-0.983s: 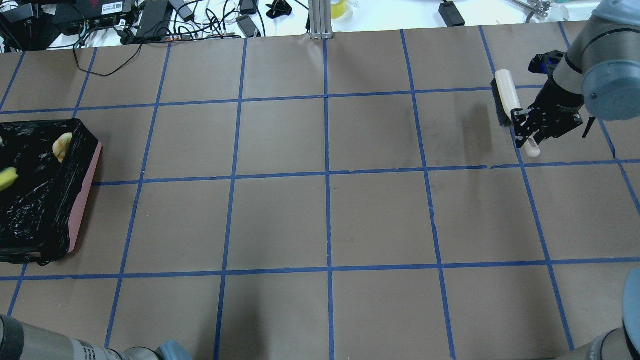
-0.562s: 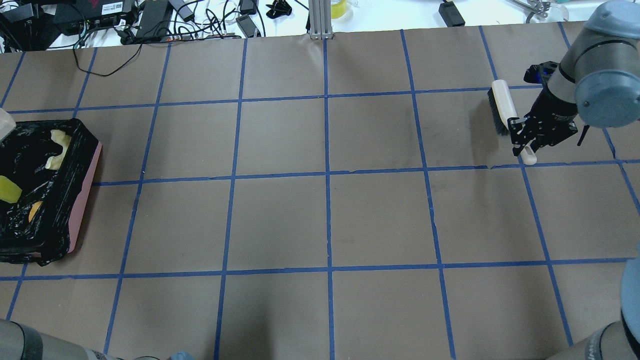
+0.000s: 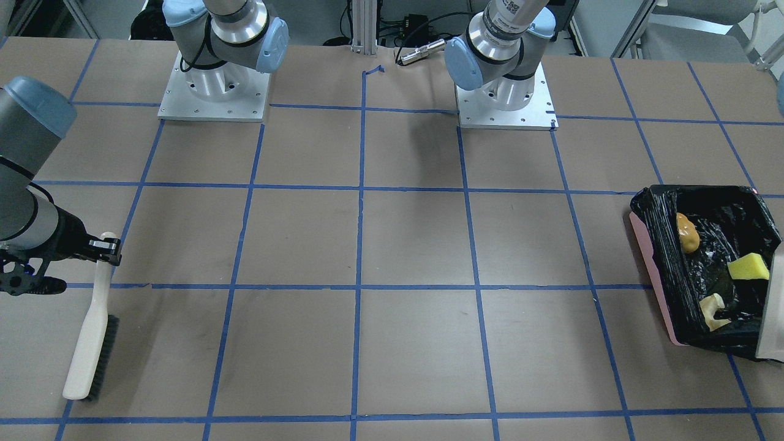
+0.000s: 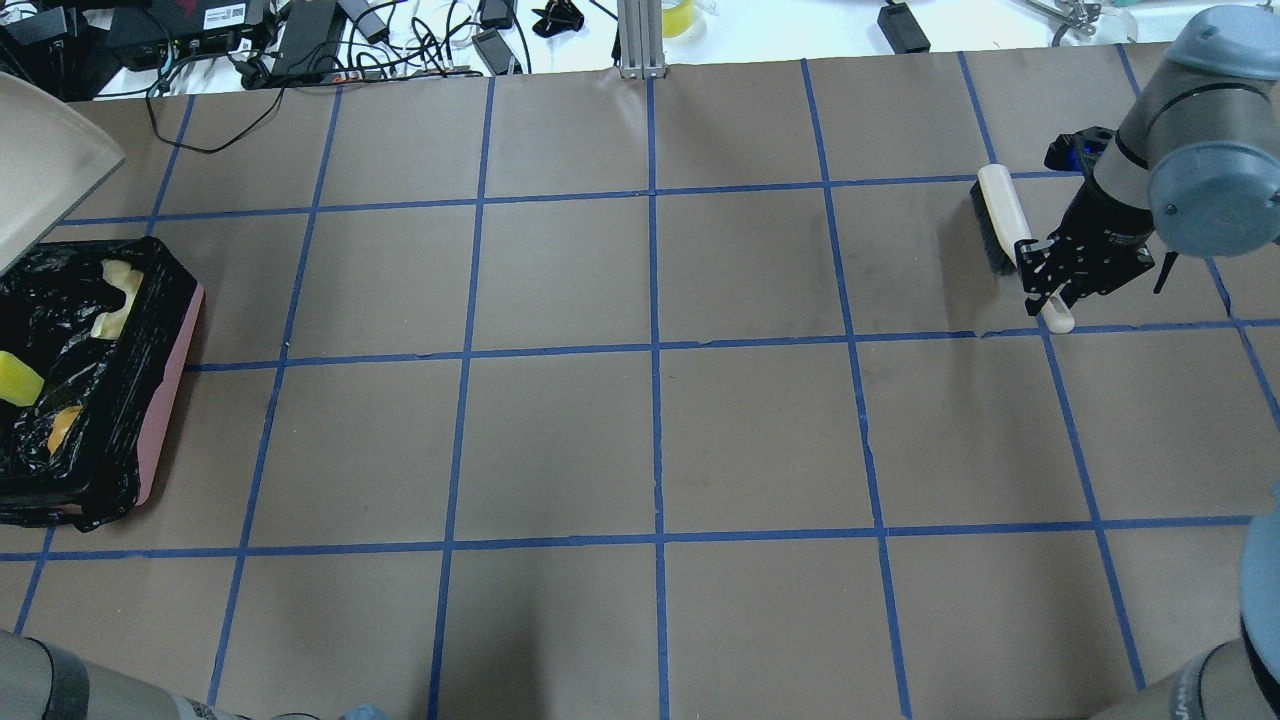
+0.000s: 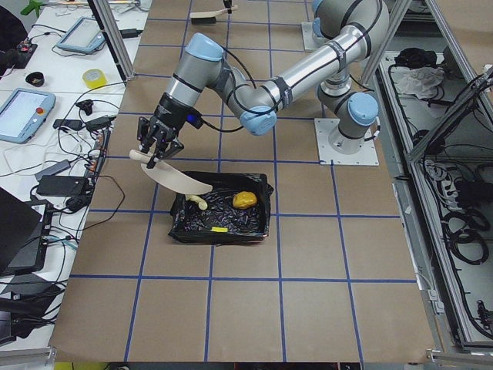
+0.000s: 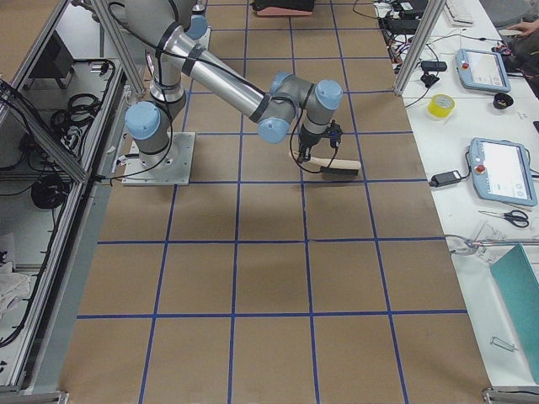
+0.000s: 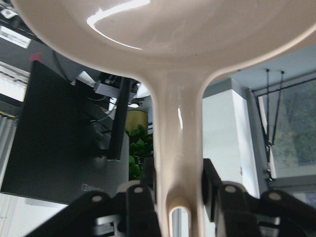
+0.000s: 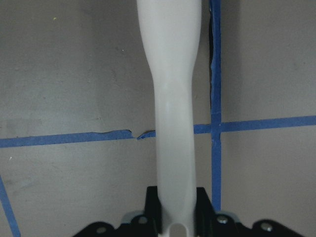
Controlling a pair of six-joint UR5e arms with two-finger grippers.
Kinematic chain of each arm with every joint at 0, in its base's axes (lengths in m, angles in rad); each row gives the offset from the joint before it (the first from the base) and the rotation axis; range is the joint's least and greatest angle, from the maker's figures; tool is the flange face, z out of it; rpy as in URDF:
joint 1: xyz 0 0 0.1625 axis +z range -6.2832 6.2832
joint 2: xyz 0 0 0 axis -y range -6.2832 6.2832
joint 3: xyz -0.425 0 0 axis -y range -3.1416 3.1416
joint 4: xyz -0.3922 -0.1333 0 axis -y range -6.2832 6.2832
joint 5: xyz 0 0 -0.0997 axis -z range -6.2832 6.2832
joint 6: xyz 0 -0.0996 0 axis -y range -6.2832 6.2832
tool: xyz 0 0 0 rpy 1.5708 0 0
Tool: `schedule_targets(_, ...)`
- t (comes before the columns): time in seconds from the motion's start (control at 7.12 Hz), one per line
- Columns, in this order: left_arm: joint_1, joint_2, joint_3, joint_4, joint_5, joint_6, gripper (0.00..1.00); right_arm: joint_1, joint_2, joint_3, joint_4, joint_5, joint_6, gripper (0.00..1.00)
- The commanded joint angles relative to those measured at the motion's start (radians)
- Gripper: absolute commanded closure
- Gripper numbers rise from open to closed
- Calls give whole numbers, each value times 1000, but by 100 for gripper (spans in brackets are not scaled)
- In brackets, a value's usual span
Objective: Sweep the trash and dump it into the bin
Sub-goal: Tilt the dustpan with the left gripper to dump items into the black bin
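The pink bin (image 4: 165, 390) with a black bag stands at the table's left end and also shows in the front view (image 3: 648, 263). In it lie the golden-brown lump (image 3: 688, 234), the yellow sponge chunk (image 3: 748, 267) and the pale croissant-like piece (image 3: 712, 308). My left gripper (image 7: 178, 190) is shut on the handle of the cream dustpan (image 4: 40, 165), held tilted above the bin's far side (image 5: 181, 179). My right gripper (image 4: 1045, 280) is shut on the handle of the cream brush (image 4: 998, 225), low at the table's right end (image 3: 92, 331).
Brown paper with a blue tape grid (image 4: 655, 350) covers the table. Cables and power bricks (image 4: 300, 40) lie along the far edge, with a metal post (image 4: 640, 40) at its middle. Both arm bases (image 3: 214, 92) stand at the robot's side.
The trash has dropped and settled in the bin. The dustpan has swung up into view above the bin's far corner. The right gripper has moved the brush slightly nearer and lower.
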Motion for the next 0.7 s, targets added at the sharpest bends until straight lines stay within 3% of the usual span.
schedule_targets(0.0,0,-11,8,-124,-194,-161,100,0,0,17,1,-2,-2,79)
schedule_targets(0.14,0,-33,-1,-244,-292,-343,100,0,0,19,1,-21,-1,39)
schedule_targets(0.56,-46,-98,-8,-482,-341,-578,100,0,-2,19,-8,-25,1,23)
